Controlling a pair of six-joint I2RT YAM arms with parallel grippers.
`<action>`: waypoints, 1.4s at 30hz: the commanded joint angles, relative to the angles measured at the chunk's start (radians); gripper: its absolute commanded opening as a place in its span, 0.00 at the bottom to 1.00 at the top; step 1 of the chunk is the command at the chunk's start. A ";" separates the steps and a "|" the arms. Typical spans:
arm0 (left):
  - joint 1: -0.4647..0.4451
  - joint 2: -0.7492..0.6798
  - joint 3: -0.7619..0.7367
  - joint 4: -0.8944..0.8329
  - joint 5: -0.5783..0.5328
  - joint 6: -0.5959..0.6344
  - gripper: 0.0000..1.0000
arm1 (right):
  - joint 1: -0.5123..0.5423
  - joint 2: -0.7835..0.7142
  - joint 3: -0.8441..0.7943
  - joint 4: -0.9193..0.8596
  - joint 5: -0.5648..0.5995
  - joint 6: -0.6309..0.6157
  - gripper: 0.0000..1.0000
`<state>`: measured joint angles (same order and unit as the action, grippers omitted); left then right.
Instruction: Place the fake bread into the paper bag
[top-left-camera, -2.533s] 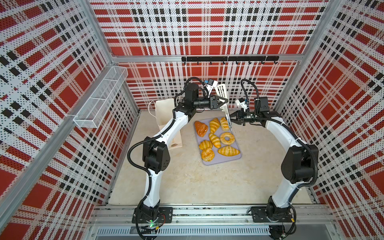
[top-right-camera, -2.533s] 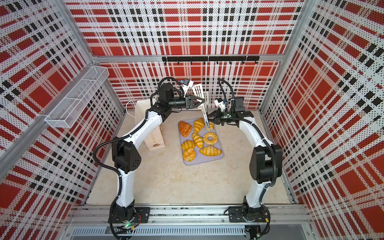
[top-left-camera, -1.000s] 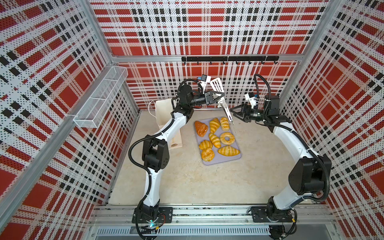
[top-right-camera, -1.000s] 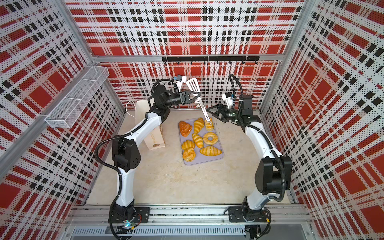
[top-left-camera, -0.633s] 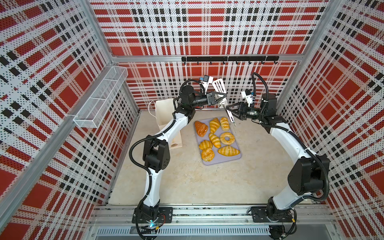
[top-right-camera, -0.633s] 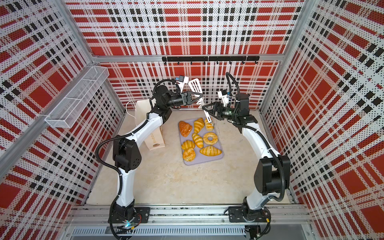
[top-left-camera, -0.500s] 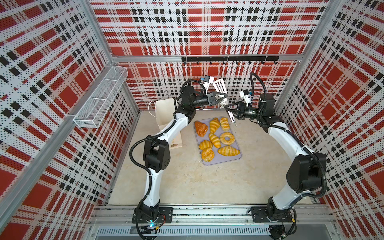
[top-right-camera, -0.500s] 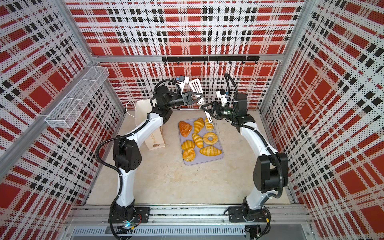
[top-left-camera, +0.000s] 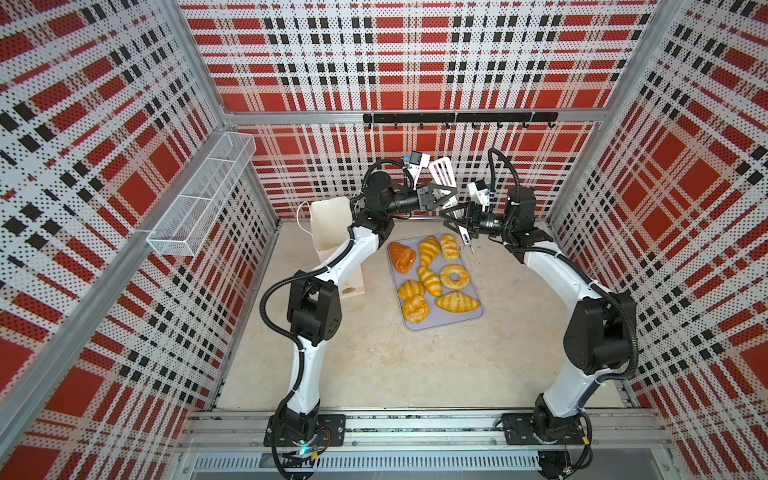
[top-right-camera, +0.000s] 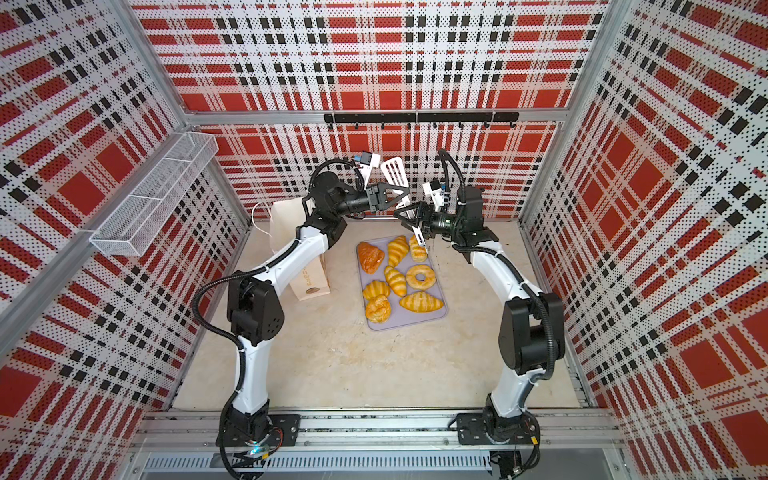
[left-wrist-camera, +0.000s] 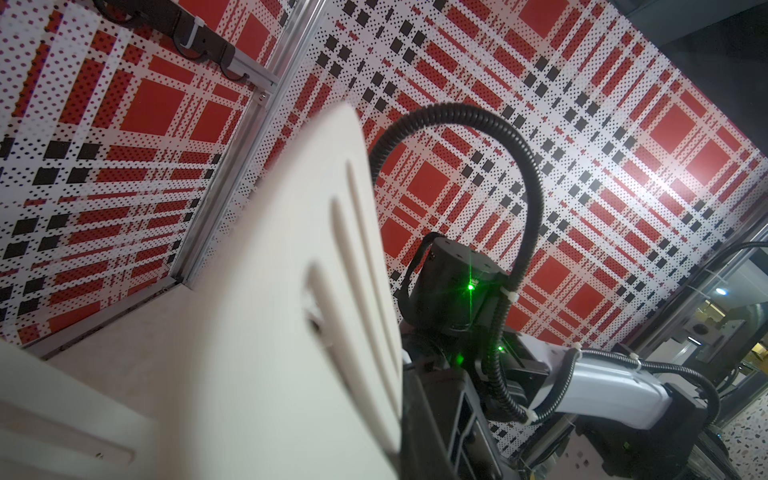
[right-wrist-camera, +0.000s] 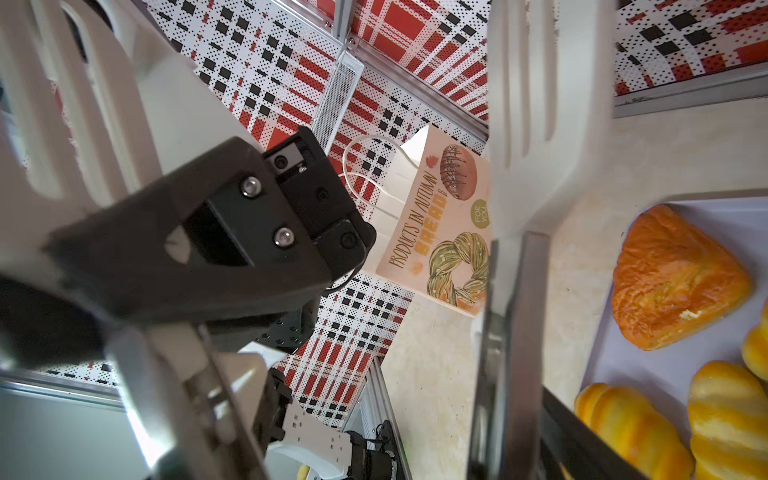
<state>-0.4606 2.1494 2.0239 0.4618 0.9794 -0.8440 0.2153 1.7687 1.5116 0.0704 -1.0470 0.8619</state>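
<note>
Our left claw (top-left-camera: 452, 196) is pressed together on the white slotted tongs (top-left-camera: 441, 172), whose head is raised. Our right claw (top-left-camera: 449, 220) is spread wide about their handle, seemingly not touching it, though the view is cramped. Below, the fake bread (top-left-camera: 430, 280) lies on the lilac tray (top-left-camera: 465, 322). The paper bag (top-left-camera: 328, 220) stands left of it on the bench (top-left-camera: 415, 365).

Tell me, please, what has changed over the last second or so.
The open right claw, drawn back a second ago, has closed in on the handle of the tongs. The left claw stayed shut on the tongs. The fake bread, tray and paper bag are unmoved.
</note>
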 joint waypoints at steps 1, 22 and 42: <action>-0.022 -0.015 0.014 0.053 0.002 -0.004 0.01 | 0.010 0.018 0.032 0.049 0.013 0.018 0.88; -0.028 -0.009 -0.003 0.120 -0.019 -0.049 0.01 | 0.010 0.048 0.091 0.029 0.035 0.008 0.79; 0.002 -0.055 -0.109 0.160 -0.095 -0.087 0.35 | -0.037 -0.035 0.029 -0.181 0.069 -0.117 0.63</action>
<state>-0.4652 2.1490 1.9324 0.5594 0.9028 -0.9119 0.1993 1.7851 1.5589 -0.0616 -1.0119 0.7937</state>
